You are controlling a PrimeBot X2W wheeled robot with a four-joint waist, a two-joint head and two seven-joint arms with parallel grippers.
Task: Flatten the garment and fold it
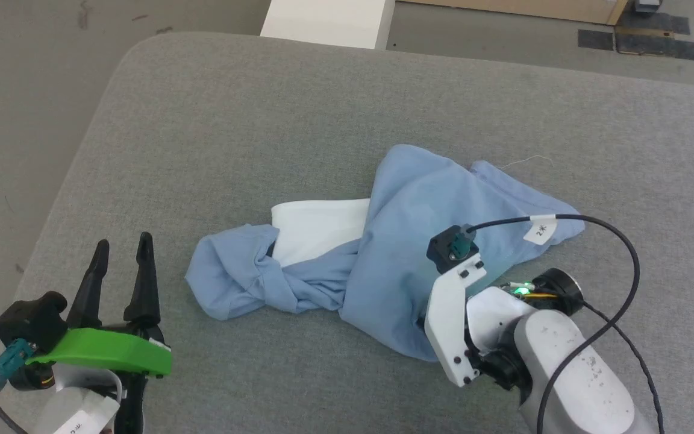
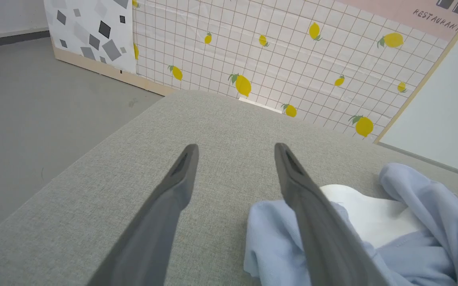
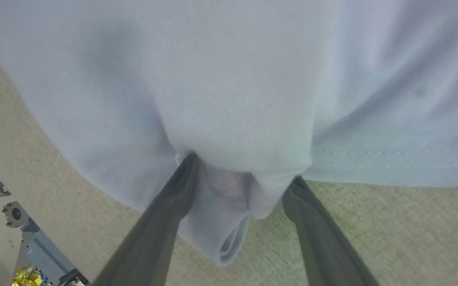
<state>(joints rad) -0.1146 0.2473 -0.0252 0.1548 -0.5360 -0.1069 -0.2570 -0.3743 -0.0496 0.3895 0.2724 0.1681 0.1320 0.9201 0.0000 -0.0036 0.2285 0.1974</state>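
The garment (image 1: 395,205) is a light blue T-shirt lying crumpled and twisted in the middle of the grey padded surface, with a white panel (image 1: 317,229) showing at its left-centre. My right gripper (image 3: 244,171) is pressed down at the garment's near edge. Its fingers stand wide apart, and a loose fold of blue cloth (image 3: 229,222) bulges between them, not pinched. In the head view the right wrist (image 1: 461,301) covers that spot. My left gripper (image 1: 124,241) is open and empty, hovering left of the garment's bunched sleeve end (image 2: 268,238).
The grey padded surface (image 1: 262,120) has a rounded corner at the far left and drops to grey floor (image 1: 15,120). A white box (image 1: 329,21) stands behind it. A black cable (image 1: 624,253) loops over the right arm. A lemon-print wall (image 2: 292,51) lies beyond.
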